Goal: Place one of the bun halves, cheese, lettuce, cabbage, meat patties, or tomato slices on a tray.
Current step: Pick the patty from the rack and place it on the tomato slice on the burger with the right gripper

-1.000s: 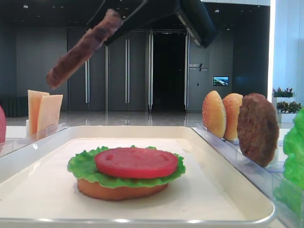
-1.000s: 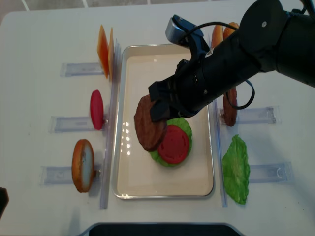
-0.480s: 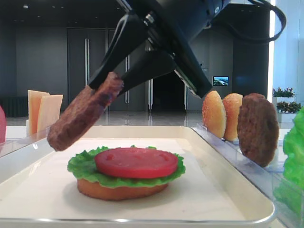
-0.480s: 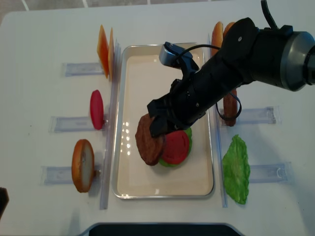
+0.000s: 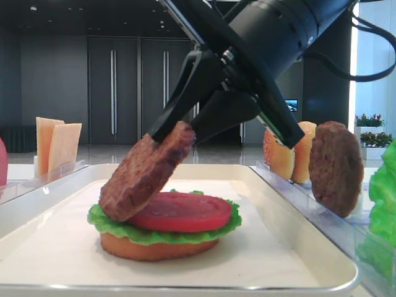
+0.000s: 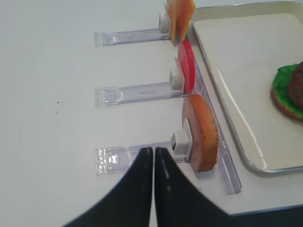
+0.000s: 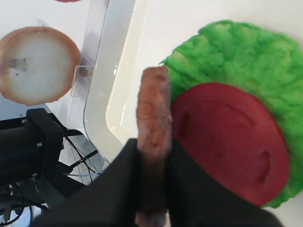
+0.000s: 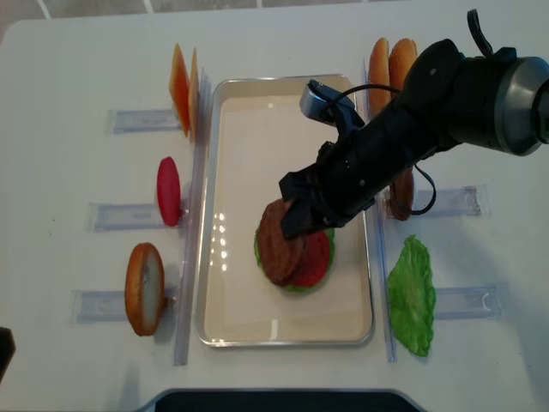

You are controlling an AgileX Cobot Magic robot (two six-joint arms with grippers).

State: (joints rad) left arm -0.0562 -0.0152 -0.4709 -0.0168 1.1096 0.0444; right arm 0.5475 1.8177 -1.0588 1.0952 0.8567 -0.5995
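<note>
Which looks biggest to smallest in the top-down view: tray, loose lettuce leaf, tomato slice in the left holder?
1. tray, by far the largest.
2. lettuce leaf, standing in a holder right of the tray.
3. tomato slice, standing on edge, so only its thin profile shows.

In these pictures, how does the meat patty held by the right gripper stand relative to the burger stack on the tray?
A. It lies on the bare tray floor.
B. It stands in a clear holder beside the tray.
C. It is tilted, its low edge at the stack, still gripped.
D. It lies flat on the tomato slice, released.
C: the meat patty slants with its lower edge at the tomato slice and lettuce, its upper edge between the right gripper fingers.
</note>
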